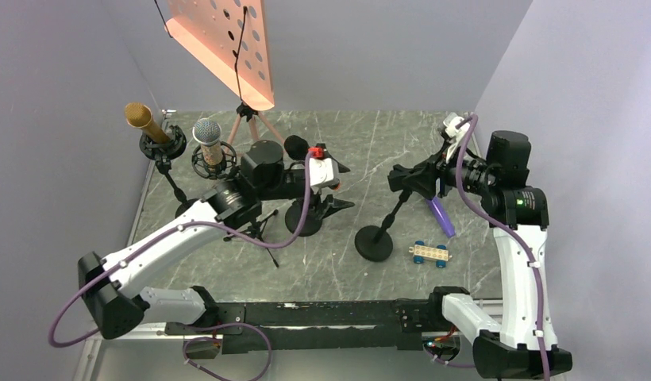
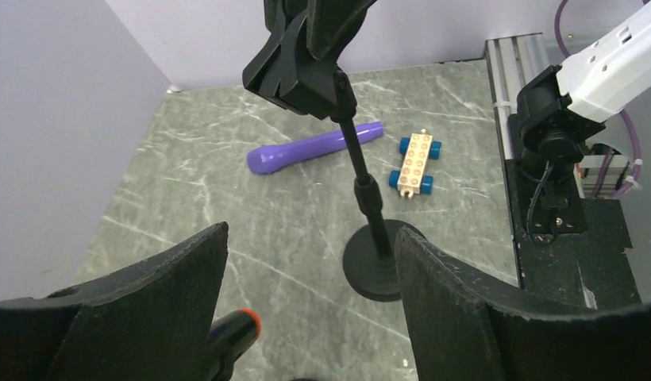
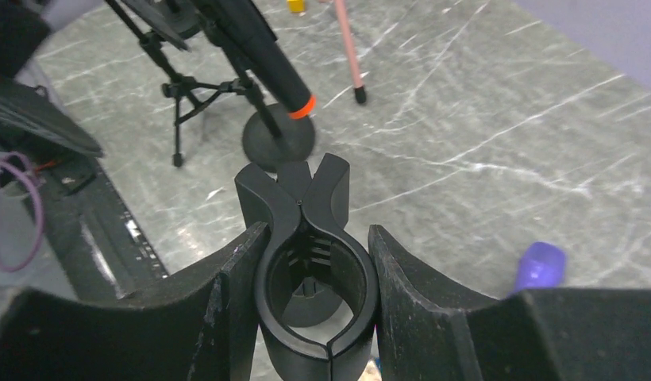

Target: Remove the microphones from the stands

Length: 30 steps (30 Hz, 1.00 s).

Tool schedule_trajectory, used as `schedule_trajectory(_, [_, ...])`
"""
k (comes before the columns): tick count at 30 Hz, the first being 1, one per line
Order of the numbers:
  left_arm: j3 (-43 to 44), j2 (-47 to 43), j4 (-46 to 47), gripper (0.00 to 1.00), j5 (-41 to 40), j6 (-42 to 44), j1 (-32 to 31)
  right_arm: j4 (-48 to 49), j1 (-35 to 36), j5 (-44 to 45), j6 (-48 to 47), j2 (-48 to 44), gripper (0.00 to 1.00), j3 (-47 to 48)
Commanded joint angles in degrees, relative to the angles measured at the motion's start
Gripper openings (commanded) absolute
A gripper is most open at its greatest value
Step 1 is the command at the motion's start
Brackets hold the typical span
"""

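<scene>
**Left jaws spread at the mic tail, right clamped on a clip**

Closest in on the left wrist view are the black padded fingers (image 2: 156,302) of the left gripper (image 2: 310,234), spread wide and not clenched. Low between them we see the tail of the slim black microphone with an orange ring (image 2: 236,327). It sits next to one finger, but we cannot tell if they touch.

On the right wrist view the microphone slants on top of its black round-based stand (image 3: 279,139), so it is not off yet.

The right gripper (image 3: 316,234) is clenched on a black plastic ring clip (image 3: 300,198), one finger pressed on each side. The clip tops a second black pole stand with a disc base (image 2: 378,262), mid-way across the grey marbled tabletop (image 1: 370,135).

Just beyond that base a purple plastic cylinder (image 2: 314,148) lies flat. A tan brick toy car with blue wheels (image 2: 415,163) is near it, not touching.

Back left on the top view we have a gold-headed microphone (image 1: 144,121) and a silver mesh-headed microphone (image 1: 207,132), each on its own stand. An orange perforated panel (image 1: 223,44) stands behind them.
</scene>
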Motion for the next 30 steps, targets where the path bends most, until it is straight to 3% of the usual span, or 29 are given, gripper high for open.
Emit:
schedule_trajectory(1, [-1.2, 4.9, 9.4, 0.79, 7.0, -4.9, -0.3, 4.9, -2.0, -11.1, 2.5, -2.4, 0.0, -2.9])
schedule_trajectory(4, [-1.7, 9.4, 12.2, 0.75, 9.6, -8.8, -0.6, 5.0, -3.0, -11.1, 1.3, -3.3, 0.0, -3.6])
schedule_trajectory(6, [-2.3, 11.6, 13.6, 0.72, 9.3, -9.2, -1.6, 9.2, -3.2, -5.4, 5.3, -4.2, 0.0, -5.4])
schedule_trajectory(10, [-8.8, 13.1, 21.3, 0.71, -3.1, -10.9, -6.4, 16.4, -3.5, 6.2, 15.1, -6.4, 0.0, -8.7])
schedule_trajectory(15, [-11.8, 16.6, 29.6, 0.73, -16.8, -13.1, -10.8, 14.7, -3.5, 14.4, 25.1, -7.1, 0.0, -8.0])
schedule_trajectory(25, [-8.2, 26.6, 36.0, 0.74, -27.6, -16.4, -13.9, 10.3, -3.5, 18.5, 35.3, -6.7, 0.0, -6.9])
schedule_trajectory(28, [-7.6, 28.2, 36.3, 0.67, -27.2, -16.2, -13.9, 9.9, -3.5, 19.1, 35.3, -6.9, 0.0, -6.7])
schedule_trajectory(30, [-7.4, 28.7, 36.7, 0.57, -26.7, -16.4, -13.8, 9.4, -3.5, 19.4, 35.2, -6.6, 0.0, -6.8])
